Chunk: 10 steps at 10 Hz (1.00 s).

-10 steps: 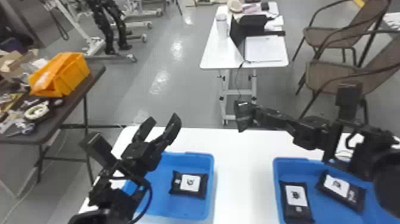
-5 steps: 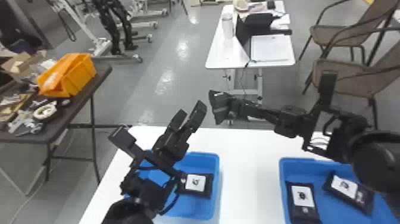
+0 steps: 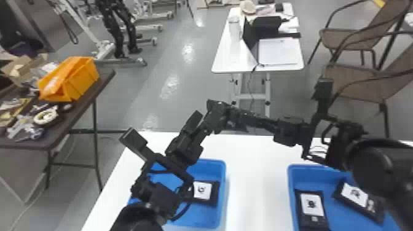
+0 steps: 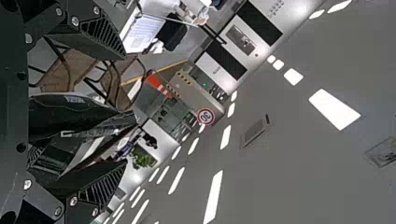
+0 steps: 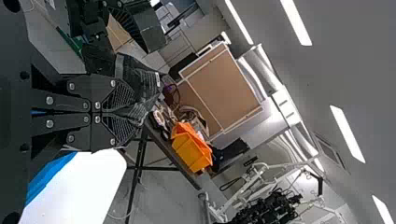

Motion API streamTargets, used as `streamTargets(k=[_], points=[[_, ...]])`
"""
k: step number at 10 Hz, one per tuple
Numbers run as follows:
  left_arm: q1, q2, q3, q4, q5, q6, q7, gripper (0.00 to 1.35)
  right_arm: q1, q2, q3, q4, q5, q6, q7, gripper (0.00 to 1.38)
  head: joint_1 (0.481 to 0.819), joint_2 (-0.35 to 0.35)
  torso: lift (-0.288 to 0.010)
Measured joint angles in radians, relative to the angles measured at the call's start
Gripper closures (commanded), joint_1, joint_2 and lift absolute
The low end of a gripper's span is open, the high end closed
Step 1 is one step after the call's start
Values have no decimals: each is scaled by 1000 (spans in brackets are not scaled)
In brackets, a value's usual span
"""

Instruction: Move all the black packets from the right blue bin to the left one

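While L gripper (image 3: 166, 126) was spread wide, R gripper (image 3: 235, 116) at its 3 o'clock was shut and empty. L bin (image 3: 216, 170) had 1 pkt (image 3: 202, 191) at 3 o'clock; R bin (image 3: 321, 172) had 2 pkts (image 3: 312, 205).

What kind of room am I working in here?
Probably a robotics lab or workshop: a legged robot hangs on a wheeled frame, and a dark side table holds an orange bin among loose parts.
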<state>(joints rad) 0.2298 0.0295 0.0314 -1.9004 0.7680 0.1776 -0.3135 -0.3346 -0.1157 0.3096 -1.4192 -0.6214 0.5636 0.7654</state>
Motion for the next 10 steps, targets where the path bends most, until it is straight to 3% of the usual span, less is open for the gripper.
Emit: streamTargets(k=[1, 2, 4, 5, 6, 8, 10], points=[[-2, 5, -7, 0, 0, 7, -1, 200, -6, 1, 7, 11, -4, -2, 0, 1288, 684, 228, 0], [-7, 14, -15, -2, -31, 11, 7, 48, -12, 2, 13, 22, -6, -5, 2, 1288, 685, 227, 0], [-28, 25, -15, -5, -120, 16, -8, 196, -18, 3, 19, 30, -6, -8, 5, 1288, 680, 225, 0], [-29, 38, -7, -8, -134, 34, -4, 367, -18, 4, 20, 32, -6, -8, 6, 1288, 680, 230, 0], [-29, 44, -6, -11, -128, 58, -2, 1136, -18, 4, 20, 34, -6, -10, 8, 1288, 685, 231, 0], [-28, 38, 1, -15, -121, 102, -3, 1233, -21, 4, 20, 37, -6, -18, 11, 1288, 690, 225, 0], [-29, 35, 6, -16, -109, 92, -6, 1233, -23, 8, 20, 51, -6, -31, 11, 1288, 687, 227, 0]])
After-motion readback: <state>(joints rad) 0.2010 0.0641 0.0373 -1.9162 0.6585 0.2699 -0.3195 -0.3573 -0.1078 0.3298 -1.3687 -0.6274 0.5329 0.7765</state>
